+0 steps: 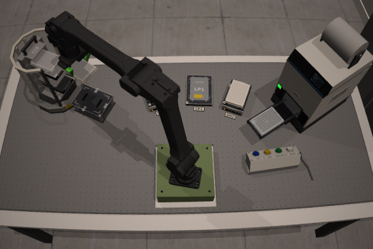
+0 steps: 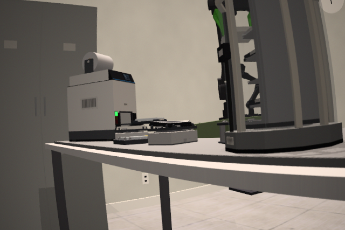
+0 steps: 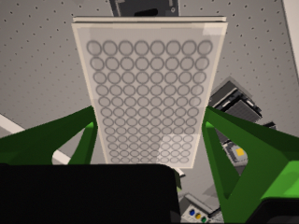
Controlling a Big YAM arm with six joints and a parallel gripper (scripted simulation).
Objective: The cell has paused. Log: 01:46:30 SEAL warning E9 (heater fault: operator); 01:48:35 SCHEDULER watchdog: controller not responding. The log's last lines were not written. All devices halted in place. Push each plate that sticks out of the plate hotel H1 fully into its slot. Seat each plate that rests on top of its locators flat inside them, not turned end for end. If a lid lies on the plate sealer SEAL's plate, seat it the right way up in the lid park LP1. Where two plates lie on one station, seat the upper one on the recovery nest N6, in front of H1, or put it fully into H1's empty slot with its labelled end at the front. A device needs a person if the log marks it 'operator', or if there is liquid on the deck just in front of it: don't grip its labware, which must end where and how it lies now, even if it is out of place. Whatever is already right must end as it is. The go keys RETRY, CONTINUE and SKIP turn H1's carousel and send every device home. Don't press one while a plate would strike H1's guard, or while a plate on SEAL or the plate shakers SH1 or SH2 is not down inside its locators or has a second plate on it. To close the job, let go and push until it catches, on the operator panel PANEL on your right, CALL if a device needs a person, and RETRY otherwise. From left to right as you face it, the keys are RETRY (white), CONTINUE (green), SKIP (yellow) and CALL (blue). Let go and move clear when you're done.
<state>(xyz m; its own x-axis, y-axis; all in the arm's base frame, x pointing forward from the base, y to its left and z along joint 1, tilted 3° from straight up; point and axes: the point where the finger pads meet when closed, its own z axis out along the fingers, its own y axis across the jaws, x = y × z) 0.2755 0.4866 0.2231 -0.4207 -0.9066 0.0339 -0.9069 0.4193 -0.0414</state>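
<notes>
My gripper (image 1: 76,65) is shut on a white well plate (image 1: 84,70) and holds it level in the air, just right of the plate hotel H1 (image 1: 34,67) and behind the recovery nest N6 (image 1: 92,100). In the wrist view the plate (image 3: 149,98) spans the gap between my green fingers, with N6 (image 3: 145,7) beyond its far end. In the side view my fingers (image 2: 233,19) stand at the height of H1's (image 2: 278,63) upper shelves. Another white plate (image 1: 45,59) lies on an upper shelf of H1.
The lid park LP1 (image 1: 199,89) is at mid table. A white plate (image 1: 238,92) sits on the shaker to its right. SEAL (image 1: 322,74) stands far right with a plate (image 1: 266,120) on its tray. PANEL (image 1: 272,158) is front right. My arm hides the other shaker.
</notes>
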